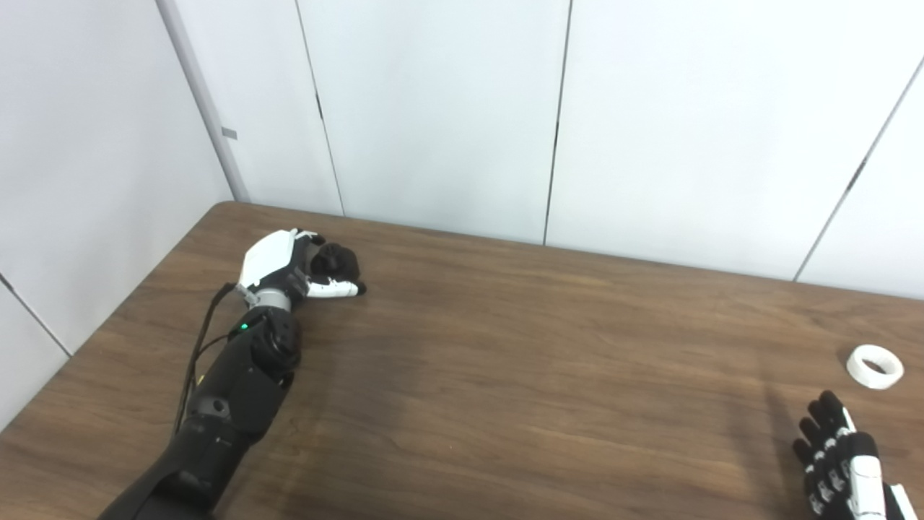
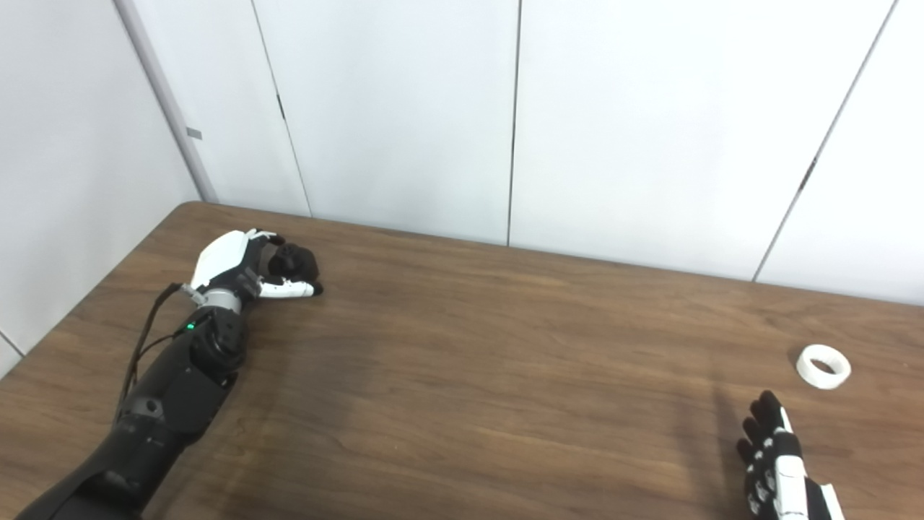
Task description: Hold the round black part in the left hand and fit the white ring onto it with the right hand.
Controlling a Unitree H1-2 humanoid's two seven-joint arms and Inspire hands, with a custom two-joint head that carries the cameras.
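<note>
Left eye view, left hand point(image 1: 292, 267): at ten o'clock, fingers curled around the round black part point(image 1: 336, 261).
Right hand point(image 1: 841, 462): at five o'clock, empty, fingers extended.
White ring point(image 1: 875, 366): lying flat just beyond the right hand.
Risk: thin ring may skid when pinched.

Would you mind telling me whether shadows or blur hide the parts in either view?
Left eye view: white ring reads crisply, soft shadows only; round black part blends into the left robot hand. Right eye view: right robot hand cropped at the bottom edge.
</note>
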